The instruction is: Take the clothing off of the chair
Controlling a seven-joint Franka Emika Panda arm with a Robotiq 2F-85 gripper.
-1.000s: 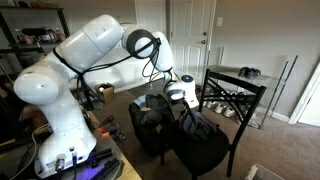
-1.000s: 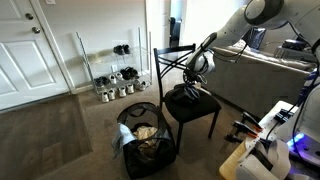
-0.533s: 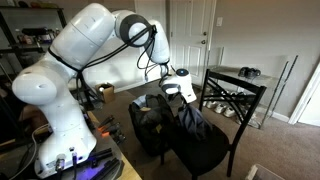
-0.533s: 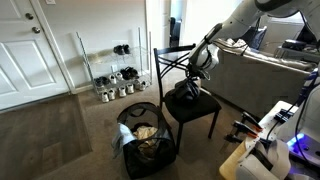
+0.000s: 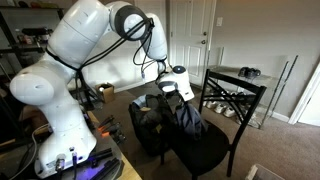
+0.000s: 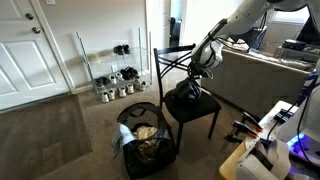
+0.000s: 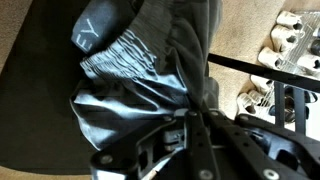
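A dark grey, shiny piece of clothing hangs from my gripper above the black chair seat; its lower end still reaches the seat. In the other exterior view the clothing hangs over the chair under the gripper. In the wrist view the clothing fills about a third of the picture and is pinched between the closed fingers.
A black laundry basket with clothes stands on the carpet beside the chair. A shoe rack stands by the wall, a sofa behind the chair. White doors are at the back.
My gripper has risen with the clothing, lifting it from a heap on the seat into a hanging drape. The arm's upper links have swung up and back.
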